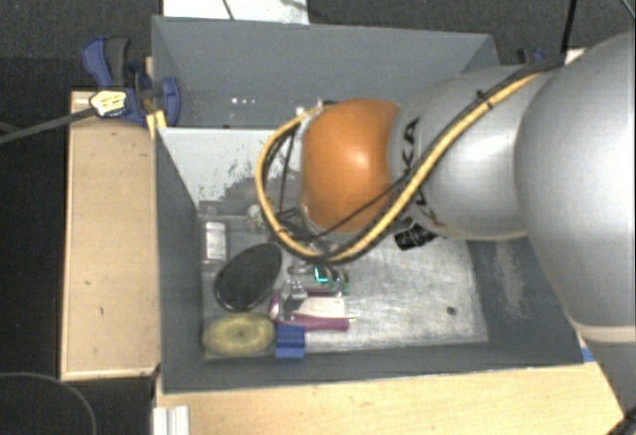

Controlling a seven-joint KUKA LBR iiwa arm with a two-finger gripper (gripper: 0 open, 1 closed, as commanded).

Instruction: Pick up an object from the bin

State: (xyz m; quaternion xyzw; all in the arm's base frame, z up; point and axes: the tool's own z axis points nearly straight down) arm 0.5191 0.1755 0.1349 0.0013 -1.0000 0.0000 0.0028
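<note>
The gripper [316, 282] is hovering over the flat purple packet [324, 317], probably light and stiff, best pinched across its width; open or closed, I cannot tell.

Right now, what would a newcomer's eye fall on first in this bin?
The big silver arm with its orange wrist cover reaches in from the right, its gripper low over the left half of the bin. Beside it lie a black oval disc, a yellowish solid oval and a flat purple thing.
</note>
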